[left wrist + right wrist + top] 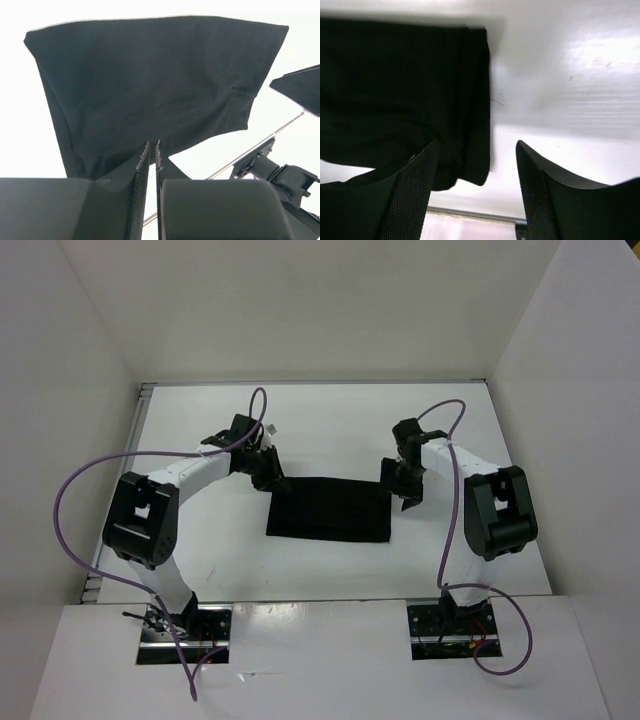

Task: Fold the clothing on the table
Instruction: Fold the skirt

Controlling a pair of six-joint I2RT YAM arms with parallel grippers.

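On the table, in the overhead view, the clothing lies flat near the middle as a compact black rectangle with fairly square edges. The left gripper sits at its far left corner and the right gripper just beside its far right corner. Neither lifts any fabric.

Left wrist view: the clothing spreads out beyond the fingers, smooth, with a seam line towards its right side. The jaws of the left gripper are shut, their tips against the near hem. No fabric shows between them, though a pinch at the very tips cannot be ruled out.

Right wrist view: the right gripper stands wide open and empty. The garment's edge lies to the left and passes behind the left finger; bare table fills the rest.

Assessment: the step in hand is the grasp at the far corners. The next move calls for the right gripper to close on the garment's edge. If a further fold is wanted, a fresh grip on one short edge is needed.
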